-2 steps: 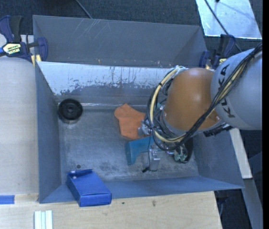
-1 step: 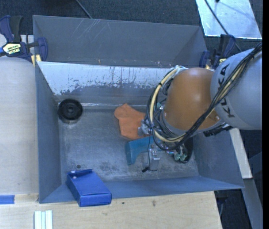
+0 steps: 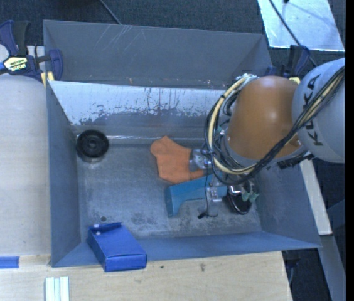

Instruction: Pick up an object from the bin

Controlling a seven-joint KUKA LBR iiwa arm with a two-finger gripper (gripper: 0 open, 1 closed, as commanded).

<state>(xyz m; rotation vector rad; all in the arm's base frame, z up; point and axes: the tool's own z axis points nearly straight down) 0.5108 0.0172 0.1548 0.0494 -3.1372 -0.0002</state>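
Noting gripper (image 3: 210,194) hanging low in the right part of the bin (image 3: 64,187), beneath the arm's orange wrist cover (image 3: 262,115) and looped cables (image 3: 218,130). Finding it sitting at the right end of a blue block (image 3: 183,196) lying flat on the bin floor, right of centre and nearer the front wall (the one closest to the camera) than the back wall. Touching or just beside: cannot tell. Not managing to tell whether the gripper is standing wide or narrow. Recording an orange crumpled lump (image 3: 171,158) lying just behind the blue block, toward the back wall, touching it or nearly so. Logging a black round disc (image 3: 92,144) resting well apart from these, near the left wall at the back of the floor. Logging a flat blue box (image 3: 117,248) leaning in the front left corner, partly overhanging the front rim.
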